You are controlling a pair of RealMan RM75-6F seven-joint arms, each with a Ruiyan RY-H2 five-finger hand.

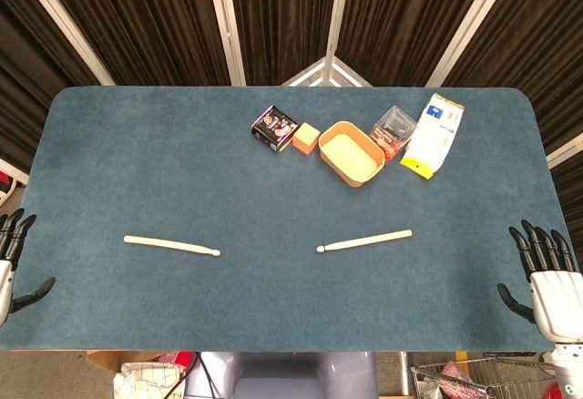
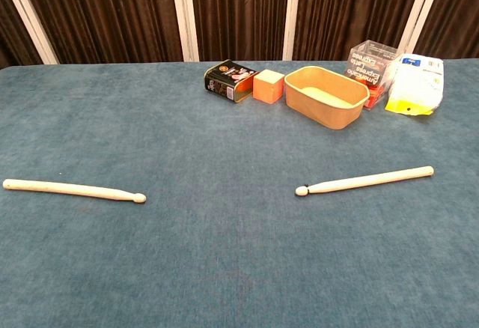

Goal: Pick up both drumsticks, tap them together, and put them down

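Observation:
Two pale wooden drumsticks lie flat on the blue table, tips pointing toward each other. The left drumstick (image 1: 171, 246) (image 2: 73, 189) rests toward the left side. The right drumstick (image 1: 364, 240) (image 2: 364, 180) lies right of centre, angled slightly. My left hand (image 1: 11, 267) hangs at the table's left edge, fingers spread, holding nothing. At the right edge my right hand (image 1: 545, 281) also stands with fingers apart and empty. Both hands are well away from the sticks. The chest view shows neither hand.
At the back of the table sit a dark tin (image 1: 274, 127) (image 2: 230, 80), an orange block (image 1: 306, 138) (image 2: 268, 86), a tan oval bowl (image 1: 352, 170) (image 2: 326, 111), a clear plastic box (image 1: 393, 128) (image 2: 370, 61) and a white-yellow packet (image 1: 434, 135) (image 2: 414, 84).

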